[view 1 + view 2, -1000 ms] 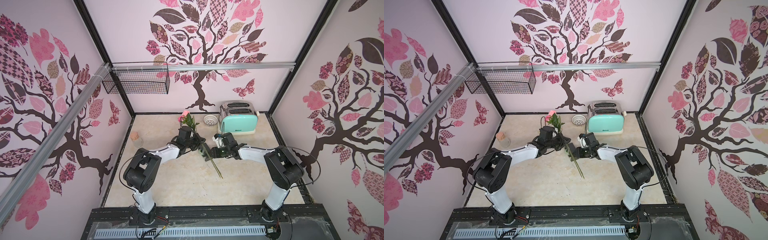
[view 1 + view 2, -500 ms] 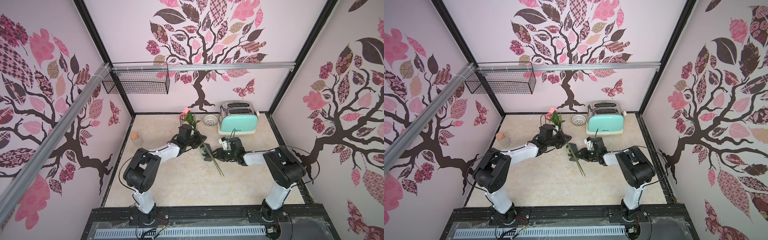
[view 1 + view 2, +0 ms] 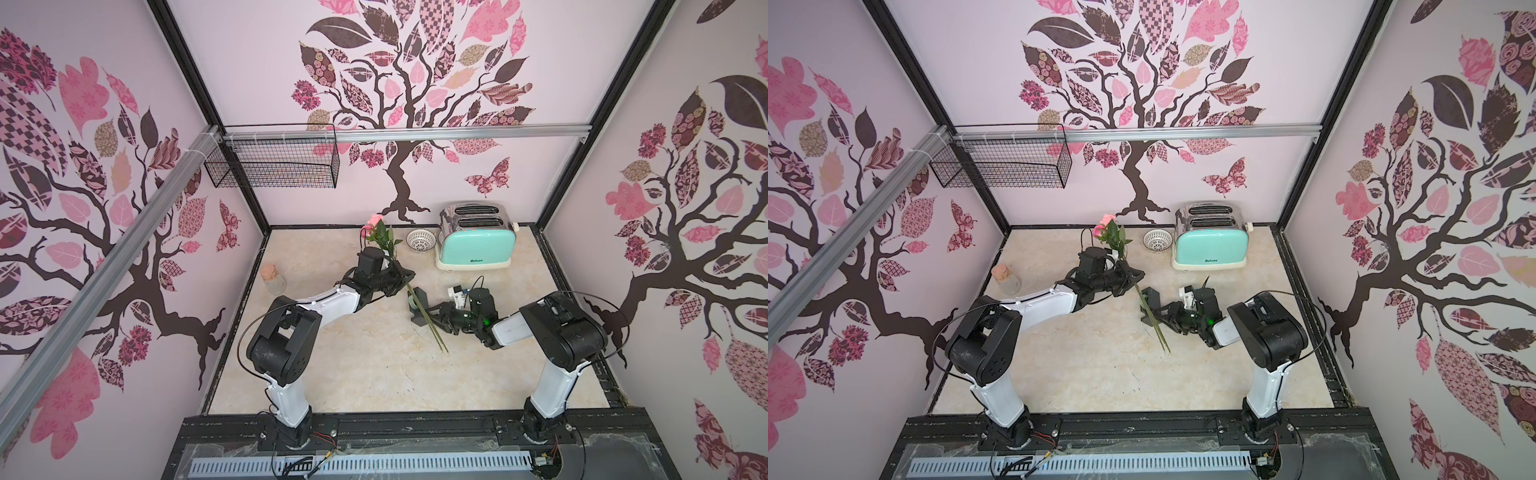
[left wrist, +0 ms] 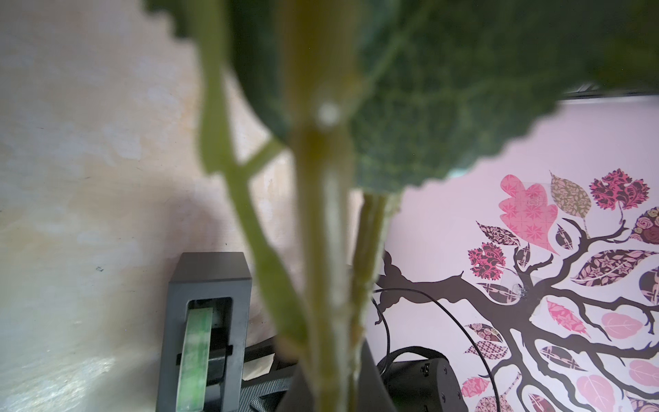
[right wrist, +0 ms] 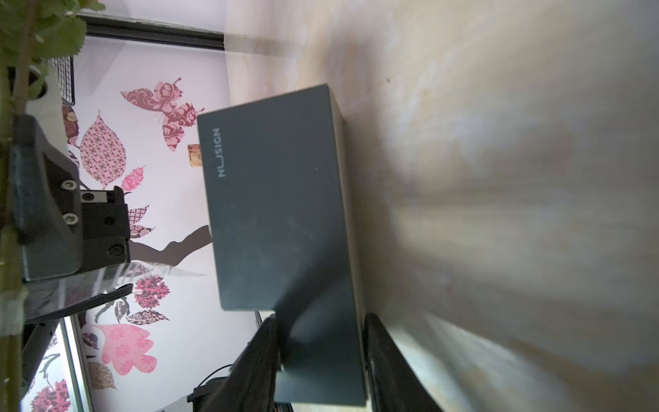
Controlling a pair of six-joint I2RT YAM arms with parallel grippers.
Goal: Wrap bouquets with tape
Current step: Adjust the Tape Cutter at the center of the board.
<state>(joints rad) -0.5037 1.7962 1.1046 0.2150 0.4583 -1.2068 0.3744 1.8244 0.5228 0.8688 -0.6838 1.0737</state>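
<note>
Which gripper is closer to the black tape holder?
Right. The right gripper reaches around the end of the tape holder. The left gripper stands apart from it, shut on the stems of the bouquet.

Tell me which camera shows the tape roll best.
Left wrist: the tape roll sits close and face-on in its dispenser. Right wrist shows only the dispenser side-on; both top views show the dispenser tiny, roll unreadable.

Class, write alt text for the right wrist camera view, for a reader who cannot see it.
A dark tape dispenser marked NUSIGN sits on a beige table, its near end flanked by the two fingers of the right claw. Beyond it, the left claw holds the bouquet by its stems before tree-patterned wallpaper.
</note>
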